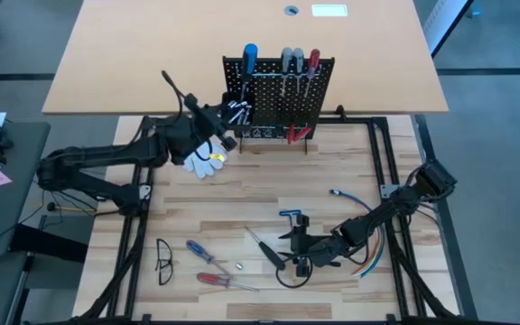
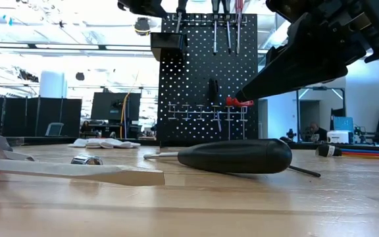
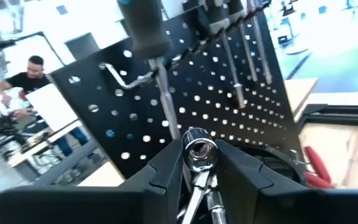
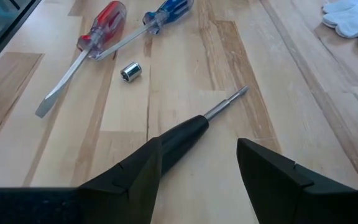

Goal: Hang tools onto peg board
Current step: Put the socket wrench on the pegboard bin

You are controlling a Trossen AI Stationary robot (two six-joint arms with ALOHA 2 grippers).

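My left hand [image 3: 197, 180] is up at the peg board [image 1: 278, 113], letting go of a silver socket bit [image 3: 197, 152] that stands between my fingers, right by the black bin [image 1: 236, 106] on the board's left side. Best move, I think: keep the bit upright, finish opening my fingers, back away only once they are clear of it. The blue-handled screwdriver [image 3: 145, 28] hangs just beside it, so I should not knock its shaft. White glove [image 1: 204, 161] lies on the tabletop [image 1: 260, 203] under that arm, not my concern.

Middle: peg board already carries a blue, two grey and a red screwdriver on top, red-handled pliers [image 1: 296, 134] low on it.

Still loose on the tabletop: blue screwdriver [image 4: 166, 11], red screwdriver [image 4: 98, 28], small silver socket [image 4: 130, 71], blue T-handle key [image 1: 289, 215].

My right hand [image 4: 197, 165] hovers low with fingers partly open, released, over the black-handled screwdriver [image 4: 182, 140]. Handle sits nearer one finger than the other. I'd centre over the thick handle, drop straight down, then clench there, not on the thin shaft. Coloured cables [image 1: 373, 248] are near that arm; avoid snagging.
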